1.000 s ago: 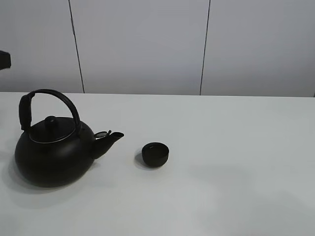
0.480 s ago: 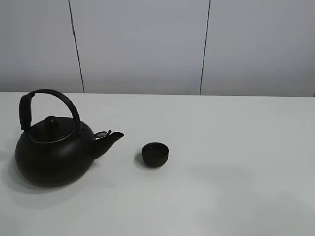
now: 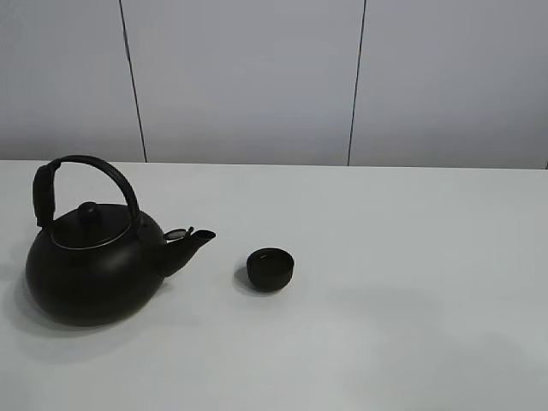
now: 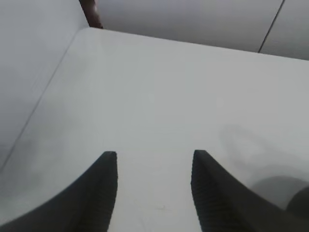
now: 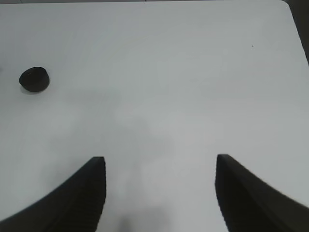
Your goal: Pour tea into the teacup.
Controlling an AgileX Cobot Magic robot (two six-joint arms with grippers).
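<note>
Kettle (image 3: 92, 261) upright near left edge, spout toward cup (image 3: 271, 268) | cup mid-bench, apart from spout | left gripper (image 4: 153, 166) spread, empty | right gripper (image 5: 160, 171) spread, empty

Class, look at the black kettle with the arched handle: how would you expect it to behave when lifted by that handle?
The kettle looks bulky and metal, so it is probably heavy for a gripper. Held by the arched handle, the round body would likely swing. Its lid sits loose-looking on top and may shift when the spout tips toward the teacup.
</note>
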